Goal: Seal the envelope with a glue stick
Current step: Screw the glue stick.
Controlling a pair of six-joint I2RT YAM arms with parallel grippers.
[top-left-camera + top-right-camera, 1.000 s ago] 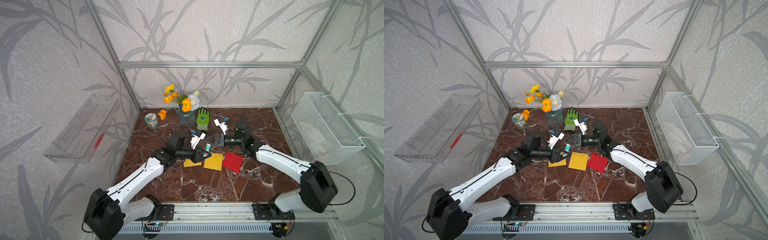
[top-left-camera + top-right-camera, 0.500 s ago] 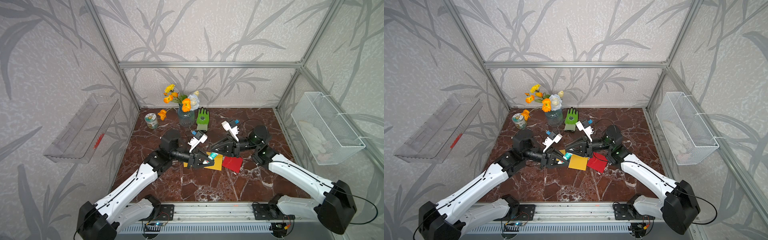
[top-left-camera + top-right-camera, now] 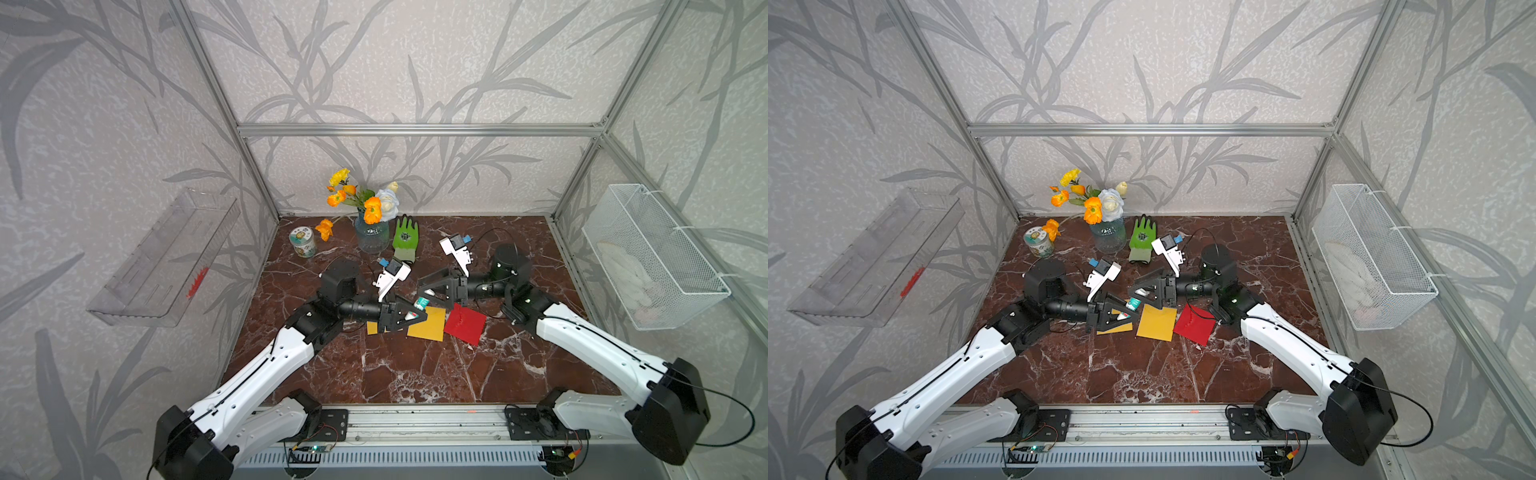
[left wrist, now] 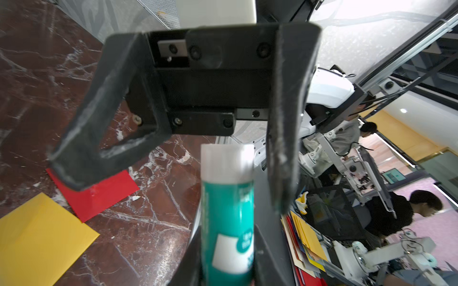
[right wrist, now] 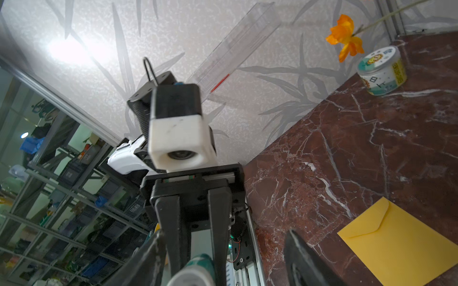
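While the yellow envelope [image 3: 430, 329] and red envelope [image 3: 466, 325] lie flat on the marble table [image 3: 415, 374], my left gripper [image 3: 417, 314] high above them is clamped on the glue stick [image 4: 226, 215], carried in the air; farther on, my right gripper [image 3: 427, 296] stands spread either side of its white cap [image 4: 226, 161].

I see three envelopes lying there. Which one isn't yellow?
The red envelope, at the row's end by the right arm. The middle envelope and the half-hidden envelope by the left gripper are yellow.
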